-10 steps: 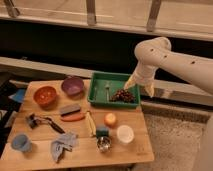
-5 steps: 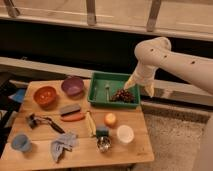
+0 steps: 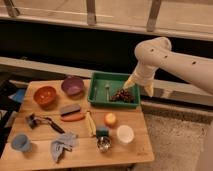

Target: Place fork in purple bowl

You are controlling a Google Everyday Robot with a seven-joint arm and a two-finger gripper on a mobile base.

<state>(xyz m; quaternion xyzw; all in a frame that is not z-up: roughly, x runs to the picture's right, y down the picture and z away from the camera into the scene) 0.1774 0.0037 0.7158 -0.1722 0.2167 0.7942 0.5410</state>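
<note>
The small silvery fork (image 3: pixel 107 90) lies in the green tray (image 3: pixel 98 100) at the back of the wooden table, left of a dark clump (image 3: pixel 122 95). The purple bowl (image 3: pixel 73 85) stands upright and empty just left of the tray. My gripper (image 3: pixel 139 86) hangs from the white arm above the tray's right end, over the dark clump and right of the fork. Its two pale fingers (image 3: pixel 129 82) are spread apart and hold nothing.
An orange-red bowl (image 3: pixel 45 95) stands left of the purple one. In front lie a grey sponge (image 3: pixel 70 108), a carrot (image 3: pixel 73 118), a banana (image 3: pixel 90 123), an orange fruit (image 3: pixel 110 119), a white bowl (image 3: pixel 124 134), a metal cup (image 3: pixel 103 144), a cloth (image 3: pixel 62 143), a blue cup (image 3: pixel 20 142) and a black-handled utensil (image 3: pixel 46 123).
</note>
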